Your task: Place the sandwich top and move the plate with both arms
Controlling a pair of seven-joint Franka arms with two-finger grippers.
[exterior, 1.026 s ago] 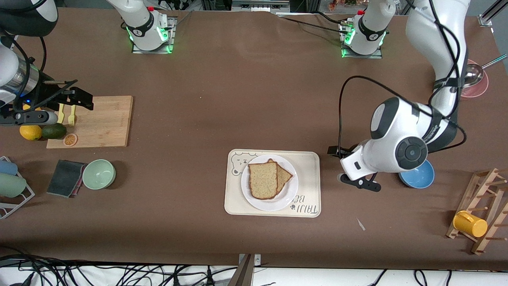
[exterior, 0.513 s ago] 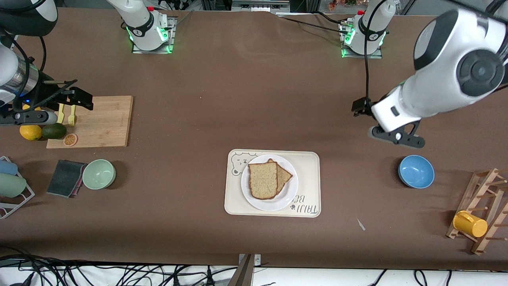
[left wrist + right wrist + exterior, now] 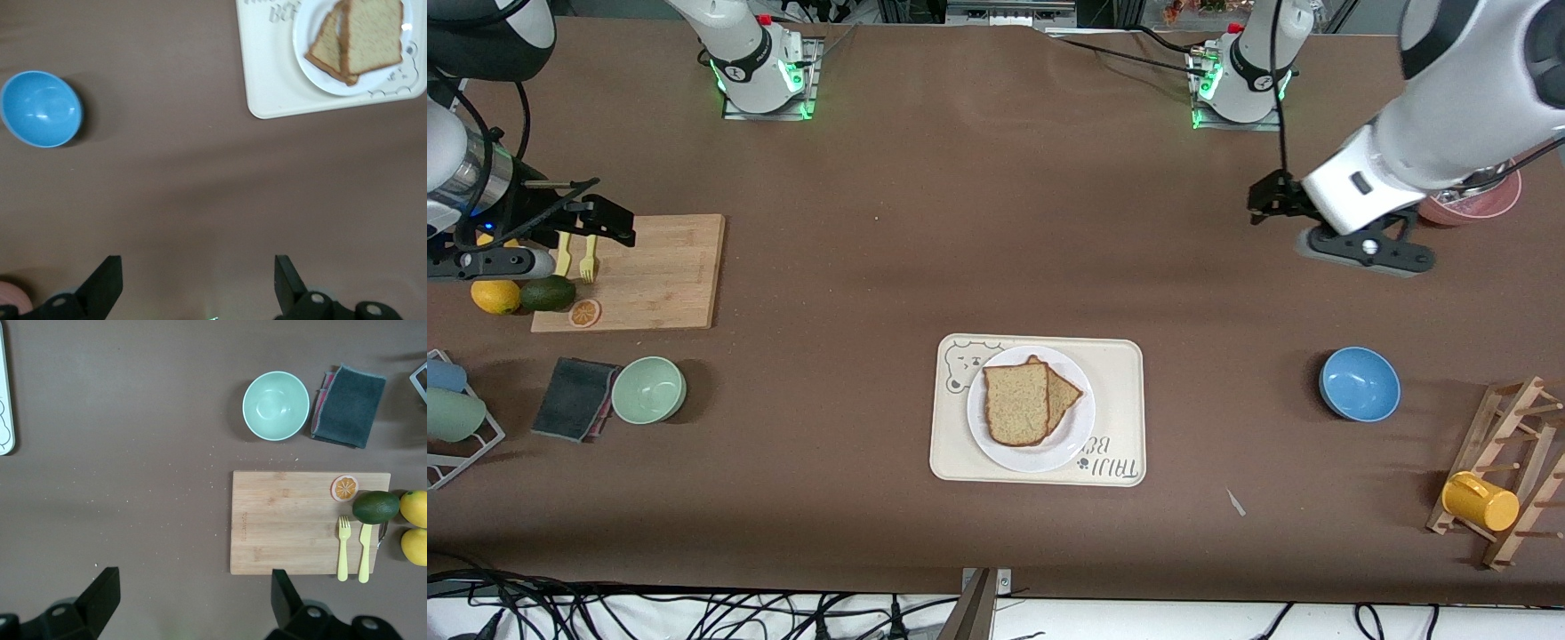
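Observation:
The sandwich top (image 3: 1016, 404), a pale speckled slice, lies flat on a more golden slice (image 3: 1065, 395) on the white plate (image 3: 1040, 455). The plate stands on a cream bear-printed tray (image 3: 1120, 418) in the middle of the table. The left wrist view shows the sandwich top (image 3: 373, 32) and the plate (image 3: 373, 84) well away from its gripper. My left gripper (image 3: 1368, 252) hangs open and empty over bare table toward the left arm's end; its fingers (image 3: 101, 288) are wide apart. My right gripper (image 3: 494, 260) waits open and empty (image 3: 193, 597) over the cutting board's end of the table.
A blue bowl (image 3: 1360, 384), a pink dish with a ladle (image 3: 1489, 191) and a wooden rack holding a yellow mug (image 3: 1480, 500) stand at the left arm's end. At the right arm's end are a cutting board (image 3: 649, 271), a green bowl (image 3: 648, 389), a dark cloth (image 3: 574, 398), an avocado and lemons.
The left arm has risen and swung from beside the tray and blue bowl toward its own base, gripper open throughout. The right arm and the bread have not moved.

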